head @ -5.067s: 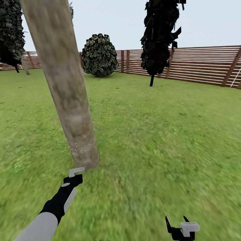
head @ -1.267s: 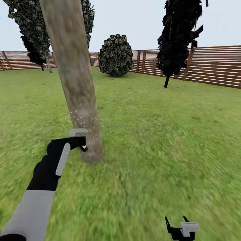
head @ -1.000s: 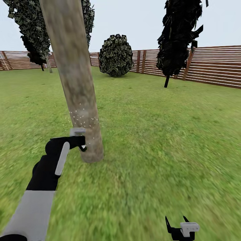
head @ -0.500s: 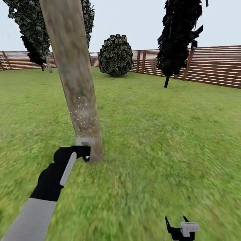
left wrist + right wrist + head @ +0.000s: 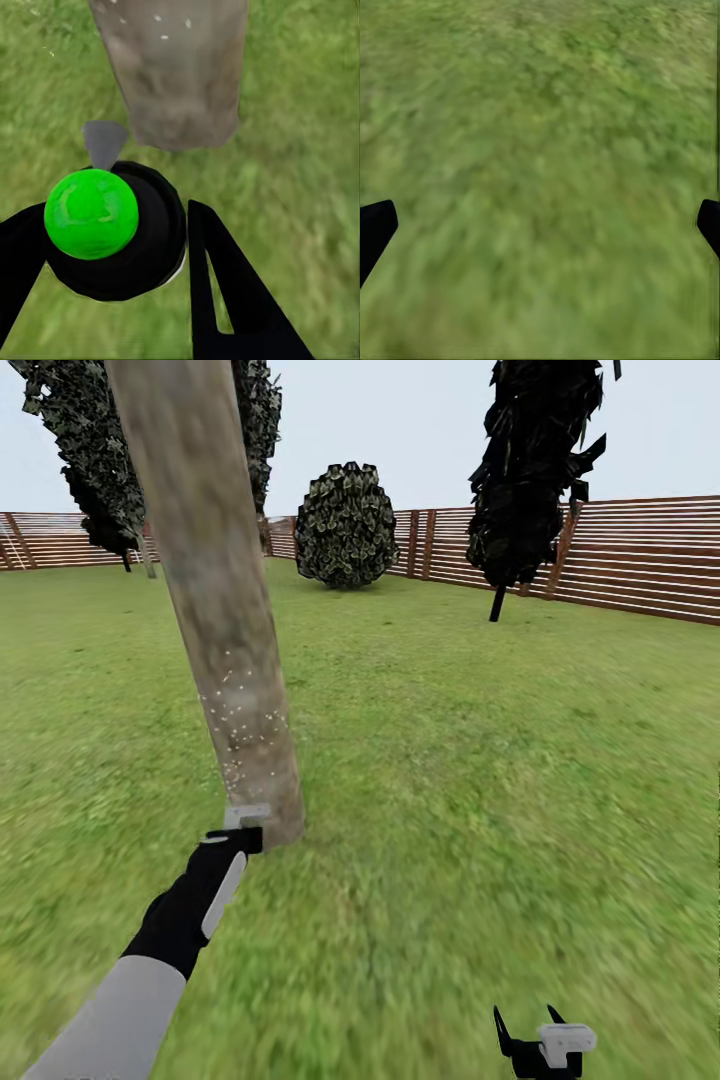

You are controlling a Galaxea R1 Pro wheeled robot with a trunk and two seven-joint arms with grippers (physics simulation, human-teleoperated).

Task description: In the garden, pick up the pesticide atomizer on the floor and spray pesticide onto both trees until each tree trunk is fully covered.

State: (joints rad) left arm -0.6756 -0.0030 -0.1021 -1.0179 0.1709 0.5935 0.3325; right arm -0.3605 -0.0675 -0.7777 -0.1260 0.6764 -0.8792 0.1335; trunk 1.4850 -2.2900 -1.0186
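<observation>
Left gripper [image 5: 150, 247] clamped on pesticide atomizer [image 5: 112, 225], nozzle facing tree trunk [image 5: 225, 660] base, evidently to coat it; right gripper [image 5: 530, 1022] spread, empty, well away

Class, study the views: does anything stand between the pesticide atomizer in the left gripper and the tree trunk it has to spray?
Nothing visible does. The pesticide atomizer, shut in the left gripper, faces the base of the tree trunk across bare grass.

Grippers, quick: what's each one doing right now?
Left gripper: shut on the atomizer, at the trunk base.
Right gripper: open, empty, over grass.
</observation>
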